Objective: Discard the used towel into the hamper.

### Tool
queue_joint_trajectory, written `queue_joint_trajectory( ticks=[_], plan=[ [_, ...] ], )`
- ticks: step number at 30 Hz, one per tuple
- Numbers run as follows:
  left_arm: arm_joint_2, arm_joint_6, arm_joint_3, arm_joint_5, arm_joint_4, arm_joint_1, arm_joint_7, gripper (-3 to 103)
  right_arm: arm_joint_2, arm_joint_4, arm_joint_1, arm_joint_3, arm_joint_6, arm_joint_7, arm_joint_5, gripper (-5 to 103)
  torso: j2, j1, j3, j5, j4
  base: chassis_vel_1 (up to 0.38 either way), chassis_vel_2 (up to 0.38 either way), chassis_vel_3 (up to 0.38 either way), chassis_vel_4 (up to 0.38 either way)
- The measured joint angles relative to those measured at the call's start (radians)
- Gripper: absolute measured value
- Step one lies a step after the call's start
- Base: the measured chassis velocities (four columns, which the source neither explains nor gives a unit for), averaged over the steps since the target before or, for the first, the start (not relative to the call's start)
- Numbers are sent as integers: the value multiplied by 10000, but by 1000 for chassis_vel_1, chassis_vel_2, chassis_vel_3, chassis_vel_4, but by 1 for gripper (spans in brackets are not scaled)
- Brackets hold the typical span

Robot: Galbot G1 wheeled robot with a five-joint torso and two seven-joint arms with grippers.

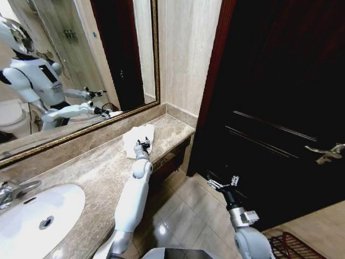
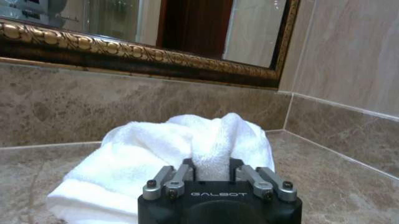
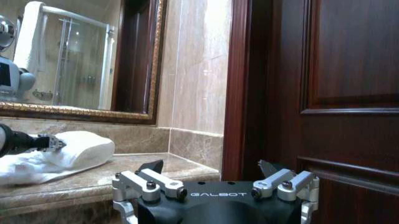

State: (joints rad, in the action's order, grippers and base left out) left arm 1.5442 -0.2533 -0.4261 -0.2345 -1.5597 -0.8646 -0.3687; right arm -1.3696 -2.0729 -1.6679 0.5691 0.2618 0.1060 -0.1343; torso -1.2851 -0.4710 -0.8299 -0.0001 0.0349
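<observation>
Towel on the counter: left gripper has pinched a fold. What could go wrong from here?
The left gripper holds only a fold of the towel, so the rest may trail or slip free when lifted. The hamper sits on the floor by the robot's right side, a long carry from the counter. The right gripper hangs open by the door.
</observation>
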Motion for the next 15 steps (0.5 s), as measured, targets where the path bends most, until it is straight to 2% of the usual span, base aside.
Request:
queue_joint_trajectory(
  ticks=[2,3,5,7,9,15],
  plan=[
    [-56,33,-22,-57,-92,-76,36,18,-20,-13,-35,5,35,7,20,100,0,0,0,0,0,0,0,0,0],
    [-56,33,-22,-57,-92,-76,36,18,-20,-13,-35,5,35,7,20,100,0,0,0,0,0,0,0,0,0],
    [-105,71,-40,-120,-197,-168,88,8,-56,-51,-66,4,47,10,43,100,0,0,0,0,0,0,0,0,0],
    [-122,88,-54,-156,-248,-210,109,8,-69,-62,-78,0,51,12,55,100,0,0,0,0,0,0,0,0,0],
    [-163,114,-86,-229,-378,-307,146,4,-93,-94,-99,-10,60,15,75,100,0,0,0,0,0,0,0,0,0],
    [-437,314,-174,-553,-1101,-777,313,4,-194,-162,-157,-32,109,20,151,100,0,0,0,0,-1,0,0,0,0]
  ],
)
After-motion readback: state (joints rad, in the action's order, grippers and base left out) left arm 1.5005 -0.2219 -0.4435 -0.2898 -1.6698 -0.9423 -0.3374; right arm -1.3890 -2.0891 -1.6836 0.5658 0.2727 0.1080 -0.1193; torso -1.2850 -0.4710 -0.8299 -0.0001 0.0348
